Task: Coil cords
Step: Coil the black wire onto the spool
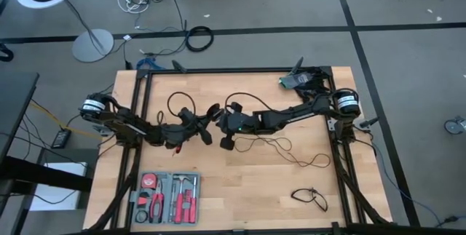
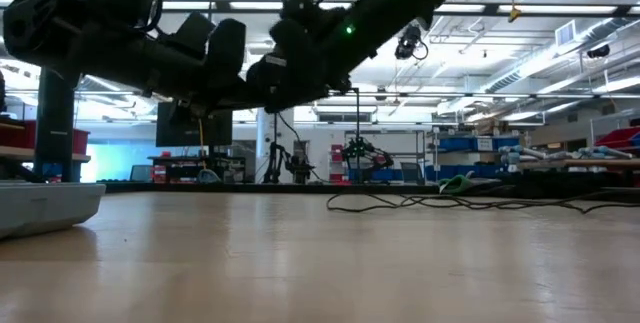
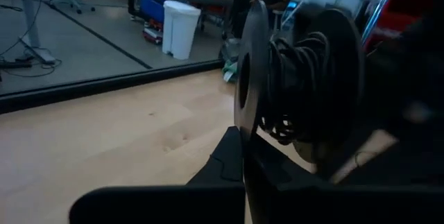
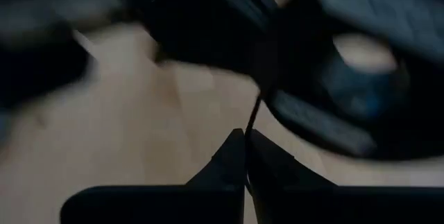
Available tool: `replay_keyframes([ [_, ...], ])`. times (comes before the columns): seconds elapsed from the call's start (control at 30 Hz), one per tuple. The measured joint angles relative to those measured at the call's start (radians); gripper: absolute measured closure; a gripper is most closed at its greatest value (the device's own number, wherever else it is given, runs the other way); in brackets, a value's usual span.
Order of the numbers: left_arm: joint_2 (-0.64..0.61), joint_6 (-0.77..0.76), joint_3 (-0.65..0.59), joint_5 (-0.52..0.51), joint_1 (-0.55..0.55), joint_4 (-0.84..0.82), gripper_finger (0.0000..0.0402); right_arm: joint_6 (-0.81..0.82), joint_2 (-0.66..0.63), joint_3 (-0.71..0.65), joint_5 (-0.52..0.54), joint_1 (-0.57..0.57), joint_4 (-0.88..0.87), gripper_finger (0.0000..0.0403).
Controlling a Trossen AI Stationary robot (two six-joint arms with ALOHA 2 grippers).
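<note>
From the left in the high view, we see the left arm reach in from the table's left edge toward the middle, and its left gripper (image 1: 198,127) ends just left of centre. In the left wrist view its 2 fingers (image 3: 243,156) are pressed together on the rim of a dark spool (image 3: 300,89). Black cord (image 3: 288,89) is wound between the spool's 2 round flanges, so that part of the cord sits directly in front of the fingertips.

The right gripper (image 1: 224,122) meets it from the other side, just beside the spool at the table's middle. In the right wrist view its fingers (image 4: 236,156) are closed on a thin strand of cord (image 4: 255,113) that rises from the tips toward the blurred dark spool.

A loop of the arm's own cable arches above the wood behind the left gripper. More cord trails right from the grippers in loose curves (image 1: 291,151) across the table toward its right side. In the low view it lies flat on the surface (image 2: 420,203), right of both arms.

A short cord (image 1: 310,196) lies coiled apart near the right front corner. At the left front we see a tool tray (image 1: 166,197).
</note>
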Motion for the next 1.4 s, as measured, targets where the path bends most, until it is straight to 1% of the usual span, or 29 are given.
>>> replay_keyframes([
  [0.17, 0.001, 0.001, -0.063, 0.018, -0.001, 0.151, 0.0402, 0.002, -0.004, 0.001, 0.006, -0.012, -0.043, 0.0393],
  [0.33, -0.001, -0.050, -0.109, 0.006, -0.010, 0.221, 0.0402, 0.035, 0.000, -0.004, 0.002, -0.018, -0.119, 0.0379],
  [0.47, -0.001, -0.104, -0.138, 0.007, -0.011, 0.214, 0.0402, 0.076, 0.002, -0.004, 0.003, -0.018, -0.222, 0.0361],
  [0.67, -0.001, -0.112, -0.142, 0.020, -0.011, 0.205, 0.0402, 0.155, -0.008, -0.004, 0.020, -0.018, -0.451, 0.0333],
  [0.73, -0.001, -0.113, -0.142, 0.022, -0.012, 0.201, 0.0402, 0.185, -0.008, -0.013, 0.043, -0.010, -0.482, 0.0328],
  [0.83, -0.001, -0.129, -0.142, 0.025, -0.012, 0.193, 0.0402, 0.229, -0.017, -0.064, 0.079, 0.007, -0.476, 0.0326],
  [0.93, -0.001, -0.142, -0.142, 0.041, -0.012, 0.176, 0.0402, 0.294, -0.055, -0.157, 0.106, 0.031, -0.417, 0.0326],
  [1.03, -0.001, -0.158, -0.142, 0.062, -0.012, 0.166, 0.0402, 0.371, -0.128, -0.287, 0.136, 0.061, -0.343, 0.0327],
  [1.13, -0.001, -0.162, -0.142, 0.063, -0.012, 0.164, 0.0402, 0.441, -0.247, -0.432, 0.169, 0.098, -0.243, 0.0327],
  [1.23, -0.001, -0.182, -0.142, 0.063, -0.011, 0.140, 0.0402, 0.478, -0.392, -0.569, 0.227, 0.132, -0.129, 0.0327],
  [1.33, 0.014, -0.185, -0.142, 0.063, -0.010, 0.135, 0.0402, 0.471, -0.519, -0.681, 0.278, 0.147, 0.024, 0.0328],
  [1.4, 0.036, -0.185, -0.134, 0.063, -0.006, 0.154, 0.0402, 0.449, -0.560, -0.753, 0.309, 0.144, 0.170, 0.0327],
])
